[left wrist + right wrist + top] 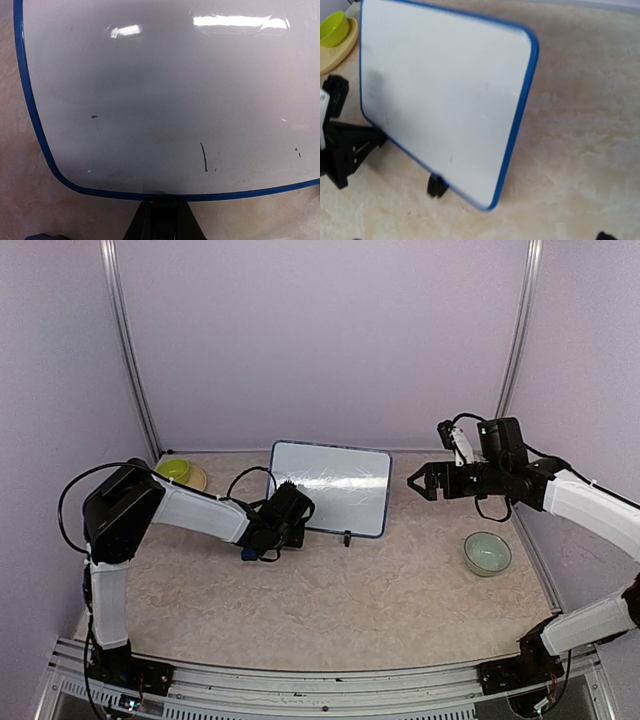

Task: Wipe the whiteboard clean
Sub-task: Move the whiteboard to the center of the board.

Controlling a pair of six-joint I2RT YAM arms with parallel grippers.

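The whiteboard (335, 485) stands tilted on black legs at the middle back of the table. Its blue-framed face (170, 90) is nearly blank; a short black stroke (204, 157) and a few specks remain low on it. My left gripper (298, 532) is shut, and its fingertips (162, 217) hold the board's lower edge between them. A small blue block (248, 554) lies on the table under that wrist. My right gripper (418, 482) hangs open in the air to the right of the board, apart from it. The right wrist view shows the whiteboard (445, 100) from the side.
A green bowl (174, 469) sits on a tan plate (197, 480) at the back left. A pale green bowl (487, 552) stands on the right of the table. Purple walls close in the back and both sides.
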